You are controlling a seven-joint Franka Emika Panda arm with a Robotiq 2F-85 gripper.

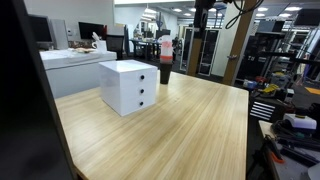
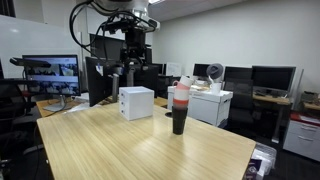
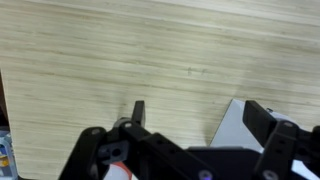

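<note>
Wooden table (image 1: 185, 140): white three-drawer unit (image 1: 128, 86), dark cup (image 1: 165, 68) near it. Your gripper (image 3: 197, 115) hangs above both, fingers apart, empty.

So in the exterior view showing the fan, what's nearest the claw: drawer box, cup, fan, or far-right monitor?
1. white drawer box, below the gripper.
2. cup, right of the box.
3. fan, on the cabinet behind the table.
4. monitor, far right.
</note>
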